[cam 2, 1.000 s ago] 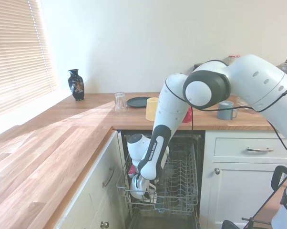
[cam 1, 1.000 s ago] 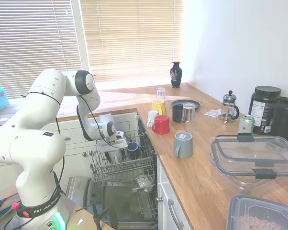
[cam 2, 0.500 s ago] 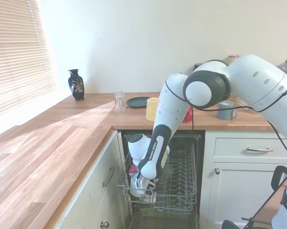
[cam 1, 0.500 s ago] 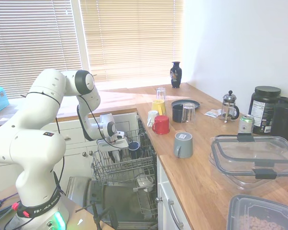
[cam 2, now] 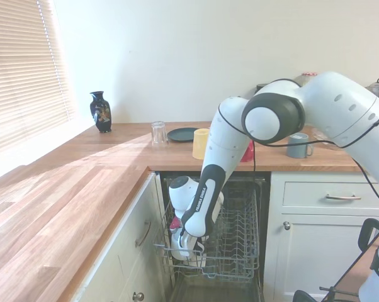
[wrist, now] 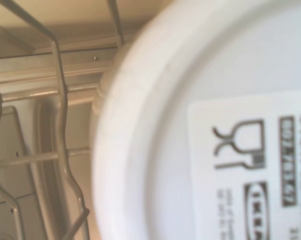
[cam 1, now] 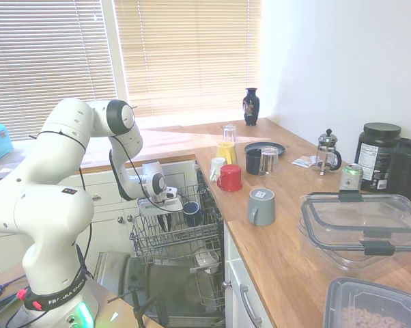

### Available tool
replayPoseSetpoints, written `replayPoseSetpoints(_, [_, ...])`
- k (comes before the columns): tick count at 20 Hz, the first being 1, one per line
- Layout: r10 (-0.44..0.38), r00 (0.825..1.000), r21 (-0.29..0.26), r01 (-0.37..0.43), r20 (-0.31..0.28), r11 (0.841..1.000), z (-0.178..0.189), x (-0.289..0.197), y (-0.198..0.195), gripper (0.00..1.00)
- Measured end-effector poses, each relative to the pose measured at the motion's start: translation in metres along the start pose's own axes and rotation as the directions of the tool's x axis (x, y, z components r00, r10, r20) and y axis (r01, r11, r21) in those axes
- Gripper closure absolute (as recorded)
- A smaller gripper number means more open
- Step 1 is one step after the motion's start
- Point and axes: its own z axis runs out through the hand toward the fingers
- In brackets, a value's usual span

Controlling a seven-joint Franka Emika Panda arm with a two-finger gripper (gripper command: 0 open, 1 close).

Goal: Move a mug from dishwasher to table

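- Sunlit kitchen, first exterior view: the bench [cam 1: 287, 253] carries a red mug [cam 1: 229, 178] and a grey mug [cam 1: 261, 206]; left of it the dishwasher [cam 1: 175, 236] stands open, the hand [cam 1: 166, 217] down in its upper rack.
- Second exterior view: the hand [cam 2: 188, 246] is at the mug [cam 2: 179, 244] in the rack; I cannot tell its grip.
- Wrist view: the mug's white labelled base [wrist: 210, 130] fills the picture, beside rack wires.
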Motion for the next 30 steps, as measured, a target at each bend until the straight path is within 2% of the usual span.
replayPoseSetpoints(12, [0.029,0.999,-0.006,-0.029,-0.019,1.000,-0.011,-0.002,0.000,1.00])
replayPoseSetpoints(20, [0.076,0.992,0.055,-0.070,-0.097,0.996,-0.108,-0.040,0.006,1.00])
replayPoseSetpoints(24, [0.099,0.986,0.061,-0.092,-0.133,0.994,-0.139,-0.061,0.022,1.00])
replayPoseSetpoints(28, [0.151,0.974,0.077,-0.140,-0.168,0.987,-0.164,-0.067,0.044,1.00])
replayPoseSetpoints(30, [0.184,0.964,0.102,-0.167,-0.191,0.981,-0.183,-0.065,0.050,1.00])
